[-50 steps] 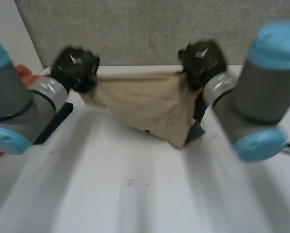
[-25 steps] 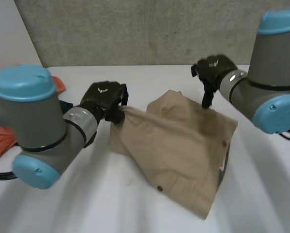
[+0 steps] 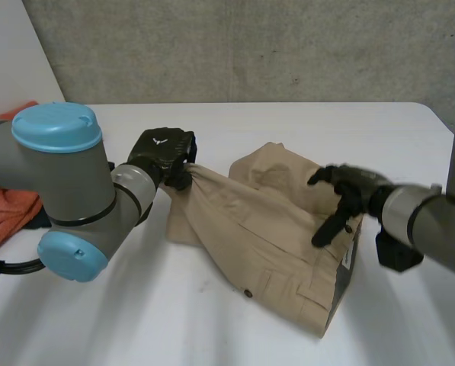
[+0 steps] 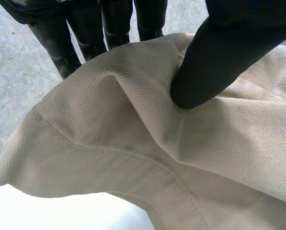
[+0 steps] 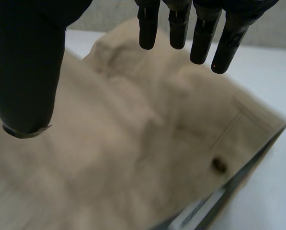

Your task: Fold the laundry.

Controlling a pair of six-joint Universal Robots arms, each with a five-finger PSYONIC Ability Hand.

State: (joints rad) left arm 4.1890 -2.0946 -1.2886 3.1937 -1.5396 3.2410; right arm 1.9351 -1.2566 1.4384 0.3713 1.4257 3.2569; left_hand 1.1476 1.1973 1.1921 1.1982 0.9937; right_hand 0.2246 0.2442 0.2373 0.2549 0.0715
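The white worktop (image 3: 212, 328) spreads in front of me, and the beige garment (image 3: 273, 229) lies on it a little to my right of the middle. It sits in a rumpled heap, not a flat sheet: one end is drawn up towards my left side, and the other sags towards the near edge with its seams askew. I judge the folding to be at its start. The garment is on the worktop, but I see no clean crease and no squared edge, so it has to be spread flat before any fold is made. Off at my far left sits a bunched orange cloth (image 3: 6, 210), well apart from the beige piece and untouched, so I take it as a 2nd item waiting its turn. My left hand (image 3: 165, 156) has hold of the garment's raised end, with the thumb pressing a ridge of fabric against the fingers, a firm pinch at the edge and not the middle. My right hand (image 3: 341, 200) is spread open with straight fingers over the garment's right side and holds nothing; whether the fingertips touch the cloth I cannot tell. A small dark button (image 3: 248, 292) shows near the lower hem.
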